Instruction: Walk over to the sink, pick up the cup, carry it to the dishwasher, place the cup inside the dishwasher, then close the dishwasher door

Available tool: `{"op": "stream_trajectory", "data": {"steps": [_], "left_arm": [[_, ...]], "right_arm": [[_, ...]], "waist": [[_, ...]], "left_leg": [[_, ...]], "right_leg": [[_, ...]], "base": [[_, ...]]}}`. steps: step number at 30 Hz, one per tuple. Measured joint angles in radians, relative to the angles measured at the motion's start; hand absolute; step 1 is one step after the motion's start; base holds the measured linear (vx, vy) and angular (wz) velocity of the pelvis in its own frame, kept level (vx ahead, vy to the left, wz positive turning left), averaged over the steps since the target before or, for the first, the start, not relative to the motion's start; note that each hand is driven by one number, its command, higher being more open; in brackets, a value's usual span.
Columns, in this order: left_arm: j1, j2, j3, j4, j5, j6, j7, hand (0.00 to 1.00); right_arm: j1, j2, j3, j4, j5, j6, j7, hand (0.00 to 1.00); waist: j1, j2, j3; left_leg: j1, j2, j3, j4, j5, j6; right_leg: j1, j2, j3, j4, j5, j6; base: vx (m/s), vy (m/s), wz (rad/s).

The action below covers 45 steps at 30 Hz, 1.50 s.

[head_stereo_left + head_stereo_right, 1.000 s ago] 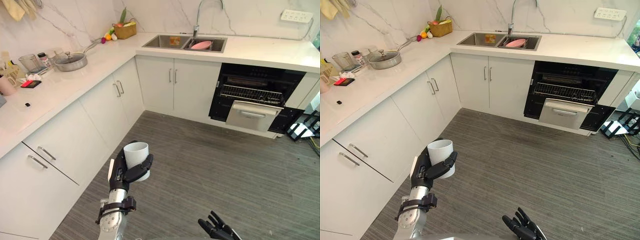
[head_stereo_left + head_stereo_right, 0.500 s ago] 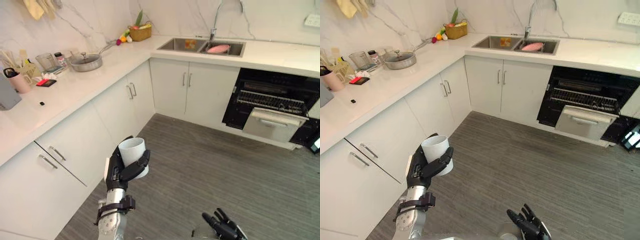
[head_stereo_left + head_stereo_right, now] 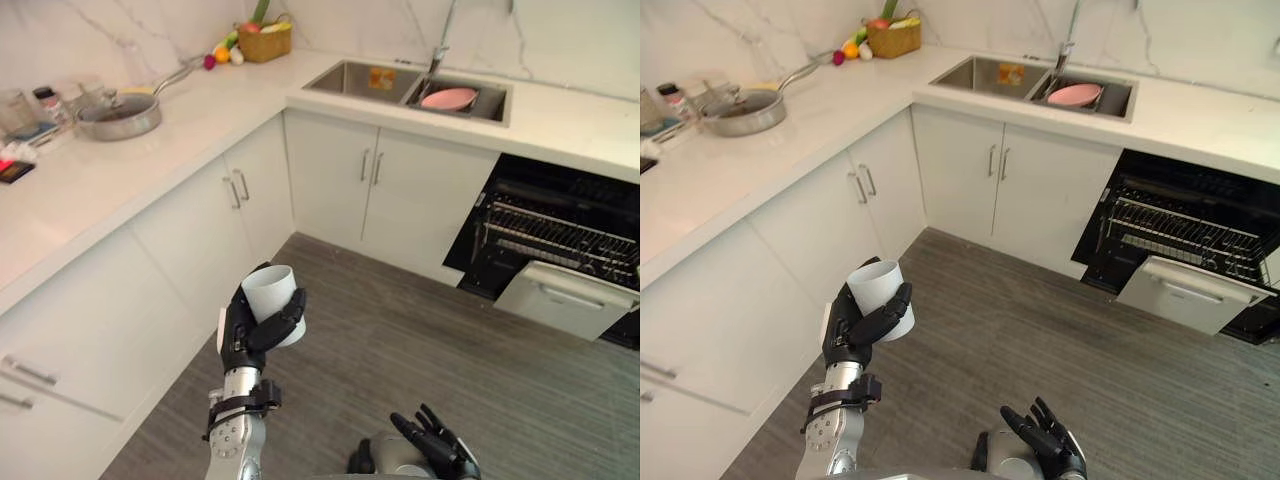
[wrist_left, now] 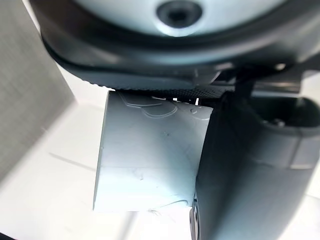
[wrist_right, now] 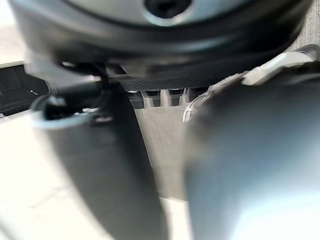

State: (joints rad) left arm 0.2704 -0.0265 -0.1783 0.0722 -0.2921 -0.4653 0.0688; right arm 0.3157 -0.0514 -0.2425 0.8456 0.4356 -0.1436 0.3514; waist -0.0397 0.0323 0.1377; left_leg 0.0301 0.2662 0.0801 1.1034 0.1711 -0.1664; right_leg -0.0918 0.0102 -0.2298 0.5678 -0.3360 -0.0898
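- left hand [image 3: 250,330]: dark, near-black fingers, with a white strip [image 3: 221,335] down its outer edge
- right behind it, a black clamp ring [image 3: 240,405] around the silver-grey forearm [image 3: 232,448]
- right hand [image 3: 437,457]: same dark plastic, on a grey rounded wrist [image 3: 385,455]
- in the left wrist view, a round recessed screw [image 4: 179,11] set in the pale housing above the hand

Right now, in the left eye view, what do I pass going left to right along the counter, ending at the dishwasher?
Pan → basket → sink → pink dish → open dishwasher.
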Motion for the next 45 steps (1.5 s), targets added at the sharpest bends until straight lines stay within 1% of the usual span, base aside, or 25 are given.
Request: {"op": "stream_trajectory", "data": {"steps": [3, 4, 6, 7, 8, 9, 10, 13, 15, 16, 17, 20, 23, 24, 27, 32, 34, 36, 37, 38, 39, 40, 41, 43, 45], "left_arm": [[0.003, -0.012, -0.001, -0.024, 0.002, -0.001, -0.007, 0.00], [0.007, -0.010, 0.003, -0.024, 0.004, -0.002, -0.011, 0.00], [0.012, -0.003, 0.013, -0.025, 0.004, -0.005, -0.011, 0.00], [0.019, 0.007, 0.024, -0.027, 0.004, -0.005, -0.011, 0.00], [0.033, 0.011, 0.029, -0.039, 0.003, -0.005, -0.006, 0.00], [0.042, 0.016, 0.028, -0.050, 0.004, -0.005, -0.005, 0.00], [0.070, 0.035, 0.024, -0.076, 0.003, -0.005, -0.001, 0.00], [0.071, 0.070, -0.004, -0.084, 0.008, 0.001, -0.009, 0.00], [0.071, 0.072, -0.013, -0.103, 0.010, 0.002, -0.013, 0.00], [0.071, 0.079, -0.020, -0.122, 0.017, 0.001, -0.012, 0.00], [0.071, 0.088, -0.032, -0.142, 0.020, 0.001, -0.011, 0.00], [0.063, 0.088, -0.039, -0.183, 0.039, -0.001, 0.005, 0.00], [0.038, 0.099, -0.042, -0.192, 0.039, -0.001, 0.021, 0.00], [0.020, 0.106, -0.047, -0.171, 0.039, -0.003, 0.013, 0.00], [0.007, 0.078, -0.085, -0.106, 0.041, 0.025, -0.005, 0.00], [0.004, 0.053, -0.103, -0.116, 0.062, 0.026, -0.007, 0.00], [0.004, 0.051, -0.102, -0.119, 0.061, 0.021, -0.005, 0.00], [0.038, 0.043, -0.104, -0.119, 0.061, 0.021, -0.004, 0.00], [0.054, 0.028, -0.102, -0.129, 0.061, 0.020, -0.002, 0.00], [0.065, 0.016, -0.104, -0.131, 0.061, 0.018, 0.000, 0.00], [0.078, 0.011, -0.102, -0.131, 0.061, 0.017, 0.000, 0.00], [0.106, 0.008, -0.101, -0.130, 0.067, 0.017, 0.001, 0.00], [0.118, 0.013, -0.102, -0.117, 0.086, 0.013, -0.001, 0.00], [0.120, 0.018, -0.093, -0.075, 0.099, 0.007, -0.002, 0.00], [0.119, 0.020, -0.077, -0.048, 0.099, 0.007, 0.000, 0.00]], "right_arm": [[0.015, 0.000, 0.013, -0.006, 0.034, -0.052, -0.057, 1.00], [0.017, 0.002, 0.015, -0.015, 0.062, -0.088, -0.077, 1.00], [0.016, 0.013, 0.015, -0.065, 0.095, -0.138, -0.091, 1.00], [0.011, 0.015, 0.015, -0.125, 0.105, -0.160, -0.098, 1.00], [0.008, 0.015, 0.017, -0.205, 0.115, -0.178, -0.100, 1.00], [0.008, 0.016, 0.021, -0.250, 0.119, -0.192, -0.100, 1.00], [0.010, 0.028, 0.046, -0.352, 0.146, -0.211, -0.115, 1.00], [0.052, 0.063, 0.083, -0.568, 0.184, -0.233, -0.162, 1.00], [0.057, 0.086, 0.097, -0.671, 0.181, -0.245, -0.195, 1.00], [0.056, 0.106, 0.101, -0.707, 0.182, -0.257, -0.205, 1.00], [0.057, 0.113, 0.104, -0.709, 0.182, -0.266, -0.206, 1.00], [0.073, 0.116, 0.114, -0.714, 0.182, -0.264, -0.200, 1.00], [0.101, 0.122, 0.145, -0.792, 0.150, -0.264, -0.198, 1.00], [0.096, 0.115, 0.149, -0.860, 0.129, -0.286, -0.200, 1.00], [0.050, 0.081, 0.128, -0.868, 0.130, -0.301, -0.246, 1.00], [0.046, 0.095, 0.165, -0.966, 0.115, -0.300, -0.315, 1.00], [0.048, 0.099, 0.184, -1.023, 0.109, -0.301, -0.308, 1.00], [0.064, 0.090, 0.192, -1.045, 0.102, -0.298, -0.300, 1.00], [0.074, 0.086, 0.196, -1.068, 0.091, -0.299, -0.295, 1.00], [0.076, 0.079, 0.190, -1.077, 0.091, -0.292, -0.292, 1.00], [0.081, 0.067, 0.190, -1.083, 0.091, -0.287, -0.285, 1.00], [0.087, 0.054, 0.192, -1.088, 0.091, -0.283, -0.258, 1.00], [0.085, 0.050, 0.180, -1.086, 0.091, -0.283, -0.241, 1.00], [0.067, 0.045, 0.174, -1.063, 0.095, -0.284, -0.223, 1.00], [0.030, 0.026, 0.177, -1.024, 0.095, -0.284, -0.204, 1.00]], "waist": [[0.013, 0.001, 0.003], [0.026, 0.000, 0.002], [0.041, -0.002, 0.000], [0.051, -0.002, -0.002], [0.058, -0.001, -0.006], [0.059, 0.000, -0.007], [0.074, -0.028, -0.019], [0.049, -0.082, -0.052], [0.055, -0.101, -0.042], [0.055, -0.110, -0.037], [0.050, -0.100, -0.034], [0.042, -0.095, -0.033], [0.020, -0.093, -0.035], [0.019, -0.100, -0.040], [0.005, -0.041, -0.048], [0.005, -0.040, -0.044], [0.003, -0.028, -0.036], [-0.001, 0.009, -0.061], [0.000, 0.010, -0.070], [-0.003, 0.023, -0.060], [0.006, 0.030, -0.060], [0.020, 0.037, -0.060], [0.027, 0.039, -0.058], [0.031, 0.033, -0.057], [0.044, 0.030, -0.057]], "left_leg": [[-0.185, 0.001, 0.002, 0.252, -0.103, 0.081], [-0.264, -0.013, 0.021, 0.251, -0.185, 0.117], [-0.344, -0.029, 0.048, 0.095, -0.311, 0.136], [-0.352, -0.054, 0.049, -0.107, -0.373, 0.136], [-0.326, -0.087, 0.017, -0.357, -0.395, 0.137], [-0.310, -0.104, -0.012, -0.479, -0.394, 0.133], [-0.256, -0.134, -0.024, -0.576, -0.305, 0.087], [-0.218, -0.177, 0.030, -0.566, -0.371, 0.127], [-0.136, -0.199, 0.094, -0.598, -0.411, 0.135], [-0.080, -0.215, 0.128, -0.611, -0.434, 0.146], [-0.029, -0.211, 0.155, -0.622, -0.454, 0.163], [0.065, -0.175, 0.211, -0.695, -0.456, 0.162], [0.138, -0.114, 0.268, -0.754, -0.454, 0.136], [0.160, -0.110, 0.297, -0.756, -0.475, 0.097], [0.218, -0.087, 0.287, -0.838, -0.456, 0.078], [0.257, -0.091, 0.313, -0.853, -0.460, 0.080], [0.257, -0.081, 0.329, -0.815, -0.528, 0.077], [0.280, -0.052, 0.355, -0.792, -0.592, 0.105], [0.254, -0.023, 0.348, -0.637, -0.588, 0.162], [0.110, 0.053, 0.280, -0.313, -0.521, 0.269], [0.039, 0.085, 0.240, -0.175, -0.432, 0.304], [-0.068, 0.111, 0.161, -0.009, -0.343, 0.209], [-0.144, 0.096, 0.128, 0.030, -0.385, 0.166], [-0.207, 0.057, 0.134, -0.091, -0.444, 0.167], [-0.205, -0.002, 0.151, -0.379, -0.463, 0.158]], "right_leg": [[0.075, 0.023, 0.057, -0.044, -0.021, 0.000], [0.114, 0.026, 0.106, -0.080, -0.022, 0.001], [0.151, 0.027, 0.194, -0.126, -0.016, 0.012], [0.164, 0.025, 0.270, -0.143, -0.005, 0.033], [0.169, 0.023, 0.342, -0.135, -0.008, 0.043], [0.168, 0.023, 0.372, -0.125, -0.017, 0.057], [0.167, 0.000, 0.439, -0.080, -0.064, 0.101], [0.156, -0.067, 0.449, -0.037, -0.051, 0.138], [0.081, -0.101, 0.415, 0.176, -0.015, 0.199], [-0.004, -0.140, 0.373, 0.365, 0.071, 0.244], [-0.065, -0.179, 0.323, 0.495, 0.140, 0.244], [-0.142, -0.228, 0.167, 0.532, 0.108, 0.207], [-0.139, -0.236, -0.035, 0.227, 0.076, 0.189], [-0.104, -0.226, -0.116, -0.042, 0.165, 0.089], [-0.083, -0.181, -0.154, -0.043, 0.170, 0.067], [-0.086, -0.187, -0.184, 0.000, 0.142, 0.052], [-0.094, -0.181, -0.177, 0.015, 0.090, 0.060], [-0.074, -0.161, -0.182, 0.044, 0.054, 0.043], [-0.043, -0.148, -0.182, 0.041, 0.021, 0.056], [-0.027, -0.123, -0.187, 0.041, 0.003, 0.051], [-0.010, -0.107, -0.178, 0.022, 0.002, 0.051], [0.028, -0.077, -0.155, -0.027, 0.007, 0.046], [0.067, -0.069, -0.150, -0.080, 0.017, 0.042], [0.132, -0.062, -0.122, -0.184, 0.064, 0.046], [0.168, -0.075, -0.073, -0.261, 0.105, 0.080]], "base": [[0.26, 0.012, -0.75], [0.37, 0.077, -1.24], [0.47, 0.158, -1.49], [0.48, 0.200, -1.84], [0.61, 0.287, -1.90], [0.62, 0.341, -2.16], [0.62, 0.331, -1.51], [0.40, 0.209, -0.71], [0.30, 0.187, -0.74], [0.23, 0.141, -0.70], [0.23, 0.119, -0.68], [0.20, 0.020, -0.65], [0.23, -0.161, -0.75], [0.26, -0.202, -0.63], [0.23, -0.142, -0.35], [0.08, -0.060, -0.25], [-0.05, -0.023, -0.34], [0.03, -0.004, -0.32], [0.21, -0.044, -0.17], [0.24, -0.089, -0.24], [0.21, -0.060, -0.46], [0.25, 0.005, -0.58], [0.26, 0.058, -0.49], [0.43, 0.065, -0.53], [0.41, 0.087, -0.72]]}}
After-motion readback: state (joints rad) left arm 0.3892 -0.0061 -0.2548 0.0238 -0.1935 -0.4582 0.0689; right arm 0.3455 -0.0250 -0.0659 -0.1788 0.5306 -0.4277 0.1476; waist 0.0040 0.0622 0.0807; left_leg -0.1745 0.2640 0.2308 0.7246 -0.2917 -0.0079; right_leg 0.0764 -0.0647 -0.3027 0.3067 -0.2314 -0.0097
